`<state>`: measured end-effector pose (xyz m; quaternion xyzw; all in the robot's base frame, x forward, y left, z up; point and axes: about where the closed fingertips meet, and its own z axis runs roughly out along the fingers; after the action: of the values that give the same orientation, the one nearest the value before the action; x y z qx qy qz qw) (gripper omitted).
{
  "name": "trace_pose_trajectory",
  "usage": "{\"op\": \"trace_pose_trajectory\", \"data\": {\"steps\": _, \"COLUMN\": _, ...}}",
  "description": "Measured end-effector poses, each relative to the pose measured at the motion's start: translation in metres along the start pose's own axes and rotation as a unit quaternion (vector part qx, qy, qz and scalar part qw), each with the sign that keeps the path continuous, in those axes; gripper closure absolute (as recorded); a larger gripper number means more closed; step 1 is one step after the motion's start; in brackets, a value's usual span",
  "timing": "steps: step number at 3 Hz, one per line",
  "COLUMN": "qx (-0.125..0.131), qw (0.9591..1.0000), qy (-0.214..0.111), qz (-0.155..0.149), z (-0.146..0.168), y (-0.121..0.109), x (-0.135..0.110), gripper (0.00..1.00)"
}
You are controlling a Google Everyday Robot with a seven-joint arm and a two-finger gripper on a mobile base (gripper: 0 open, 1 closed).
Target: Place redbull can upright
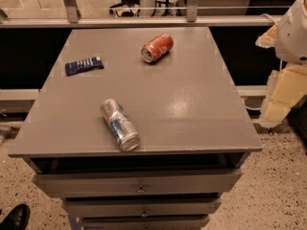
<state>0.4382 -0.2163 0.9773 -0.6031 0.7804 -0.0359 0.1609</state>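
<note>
redbull can [119,124] lying flat, label unreadable; gripper [282,98] seemingly at far right

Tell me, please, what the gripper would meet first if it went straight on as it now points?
The gripper hangs right of the drawer cabinet, seemingly pointing down; it would likely meet the speckled floor first, not the redbull can lying on top.

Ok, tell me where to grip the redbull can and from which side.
Probably best: take the redbull can at mid-body from above, closing across its narrow width, since it lies on its side near the table's front edge. The gripper hangs right of the table.
</note>
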Motion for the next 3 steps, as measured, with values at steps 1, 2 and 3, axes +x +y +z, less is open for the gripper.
{"op": "trace_pose_trajectory", "data": {"steps": 1, "qx": 0.000, "qw": 1.0000, "qy": 0.000, "qz": 0.000, "z": 0.000, "y": 0.000, "x": 0.000, "gripper": 0.00}}
{"op": "trace_pose_trajectory", "data": {"steps": 2, "qx": 0.008, "qw": 0.9998, "qy": -0.003, "qz": 0.019, "z": 0.005, "y": 0.001, "x": -0.013, "gripper": 0.00}}
{"op": "trace_pose_trajectory", "data": {"steps": 3, "qx": 0.011, "qw": 0.9980, "qy": -0.016, "qz": 0.059, "z": 0.024, "y": 0.009, "x": -0.058, "gripper": 0.00}}
